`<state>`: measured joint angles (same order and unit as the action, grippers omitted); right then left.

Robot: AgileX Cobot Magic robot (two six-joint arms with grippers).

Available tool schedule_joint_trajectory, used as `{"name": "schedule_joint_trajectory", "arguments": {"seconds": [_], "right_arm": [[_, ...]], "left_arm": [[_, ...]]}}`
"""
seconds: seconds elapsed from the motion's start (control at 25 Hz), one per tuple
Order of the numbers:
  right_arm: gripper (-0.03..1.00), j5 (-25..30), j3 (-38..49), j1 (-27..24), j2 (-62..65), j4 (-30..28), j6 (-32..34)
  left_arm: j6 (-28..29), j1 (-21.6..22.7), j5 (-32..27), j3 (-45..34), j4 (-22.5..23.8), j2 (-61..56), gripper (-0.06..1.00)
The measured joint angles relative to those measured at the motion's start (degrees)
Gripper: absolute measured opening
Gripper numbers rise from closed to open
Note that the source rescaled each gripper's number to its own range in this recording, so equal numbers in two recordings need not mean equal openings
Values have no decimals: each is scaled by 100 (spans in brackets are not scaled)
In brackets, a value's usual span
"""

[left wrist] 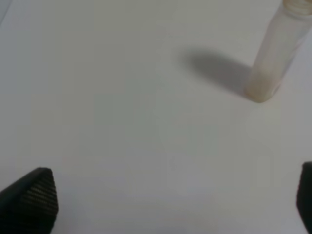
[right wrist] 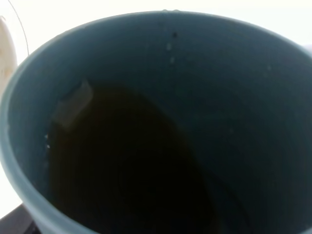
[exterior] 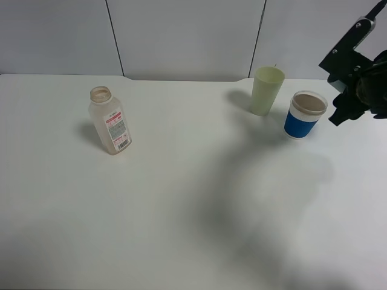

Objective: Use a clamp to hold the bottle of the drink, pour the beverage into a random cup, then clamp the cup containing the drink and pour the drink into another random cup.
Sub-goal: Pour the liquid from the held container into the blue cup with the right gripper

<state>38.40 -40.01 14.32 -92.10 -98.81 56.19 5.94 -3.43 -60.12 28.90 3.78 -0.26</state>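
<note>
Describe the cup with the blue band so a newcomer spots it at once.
Go to the back right of the white table. Two cups stand there: the blue-banded cup is the shorter, right-hand one, unlike the taller, plain pale yellow-green cup.

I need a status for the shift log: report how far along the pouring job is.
Done: the bottle stands on the table, apart from the open left gripper, and dark drink sits in the teal cup. In hand: the right gripper holds that cup near the blue-banded cup. Left: tipping the drink into it; none looks poured yet.
</note>
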Motion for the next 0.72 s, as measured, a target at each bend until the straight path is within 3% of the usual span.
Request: {"name": "schedule_joint_trajectory", "arguments": {"seconds": [0.72], "right_arm": [[0,231,0,0,0,0,-519]], "left_arm": [[0,0,0,0,0,0,100]]}}
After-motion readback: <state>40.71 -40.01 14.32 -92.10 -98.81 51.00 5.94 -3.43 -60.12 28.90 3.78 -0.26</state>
